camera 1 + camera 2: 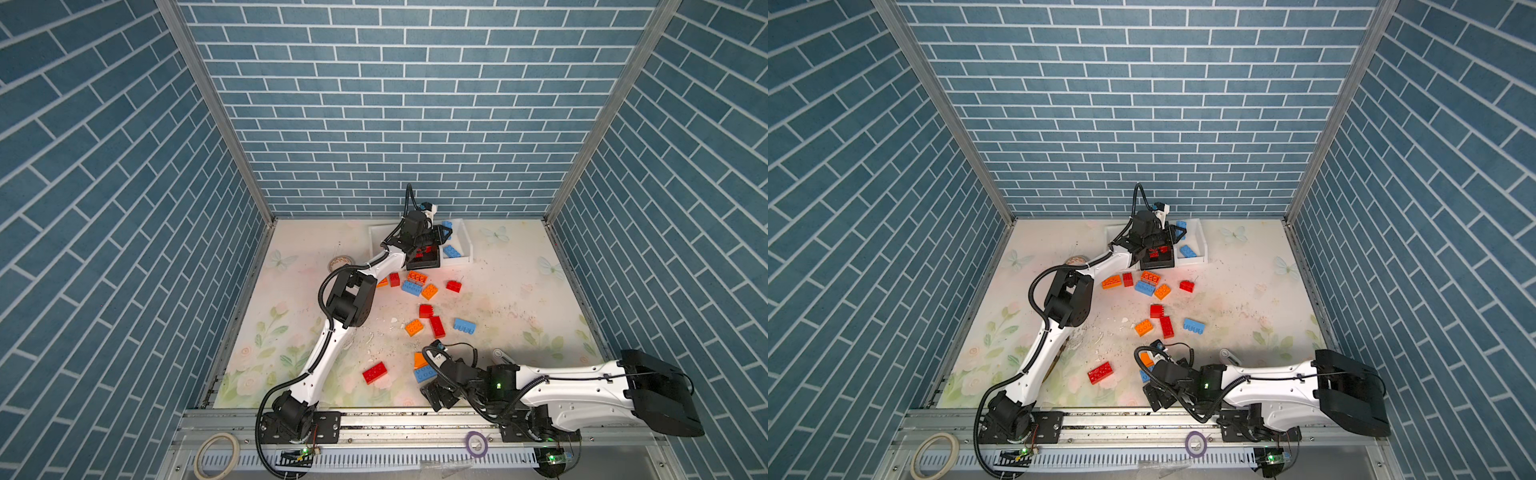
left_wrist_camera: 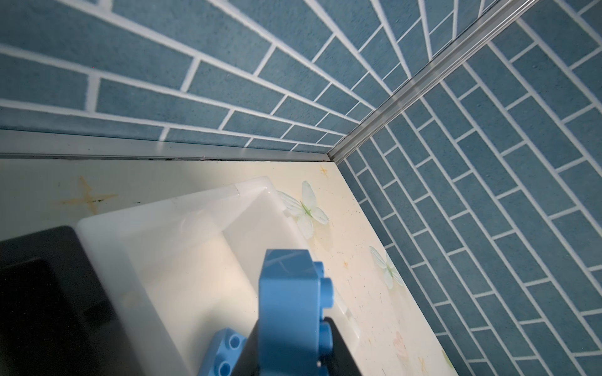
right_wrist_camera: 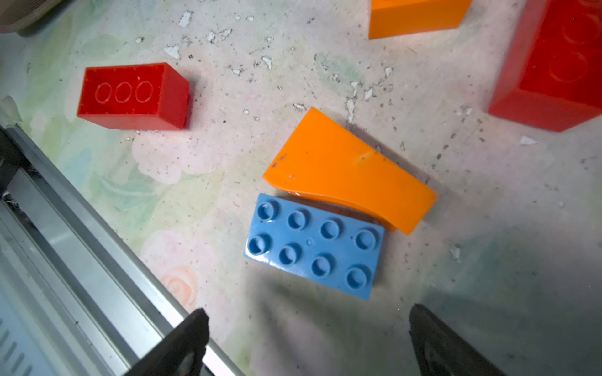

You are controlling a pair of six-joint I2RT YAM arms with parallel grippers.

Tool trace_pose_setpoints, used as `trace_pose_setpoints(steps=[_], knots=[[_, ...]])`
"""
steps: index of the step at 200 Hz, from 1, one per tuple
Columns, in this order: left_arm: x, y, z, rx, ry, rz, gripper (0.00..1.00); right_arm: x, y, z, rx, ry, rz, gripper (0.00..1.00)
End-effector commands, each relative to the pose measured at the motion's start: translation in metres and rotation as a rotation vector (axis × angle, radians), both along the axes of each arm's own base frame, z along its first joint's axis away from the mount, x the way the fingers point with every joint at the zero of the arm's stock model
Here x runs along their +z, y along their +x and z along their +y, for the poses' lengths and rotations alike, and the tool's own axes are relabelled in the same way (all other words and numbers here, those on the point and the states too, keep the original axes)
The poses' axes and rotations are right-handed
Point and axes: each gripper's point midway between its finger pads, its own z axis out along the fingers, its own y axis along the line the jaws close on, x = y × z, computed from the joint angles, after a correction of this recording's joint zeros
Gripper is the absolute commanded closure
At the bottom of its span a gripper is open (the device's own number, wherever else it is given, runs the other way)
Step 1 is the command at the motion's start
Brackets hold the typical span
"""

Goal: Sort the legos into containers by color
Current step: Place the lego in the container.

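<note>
So — blue legos (image 1: 451, 251) in white bin (image 1: 457, 261)

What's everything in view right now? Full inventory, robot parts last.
white bins: two, white, flanking the black bin at the back wall
black bin: one, black, some red inside, count hidden
red bricks: five loose, red, scattered on the table
blue bricks: five, light blue; three loose, one in a white bin, one gripped
orange bricks: five, orange, loose; one smooth wedge touches a blue brick
tape rolls: two, pale; front rail, and table behind left arm
purple ring: one, purple, front rail
white gadget: one, white, table beside right arm
left gripper: shut on a blue brick over a white bin
right gripper: open above wedge and blue brick
</note>
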Motion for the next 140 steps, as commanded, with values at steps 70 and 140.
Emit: trace_pose_setpoints(steps=[70,140], knots=[[-0.017,-0.003,0.002,-0.003,0.038,0.038,0.43,-0.005,0.008,0.010,-0.064,-0.091,-0.015,0.04],[0.029,-0.014,0.016,0.017,0.096,-0.045,0.43,-0.017,0.016,0.007,-0.147,-0.184,-0.013,0.13]])
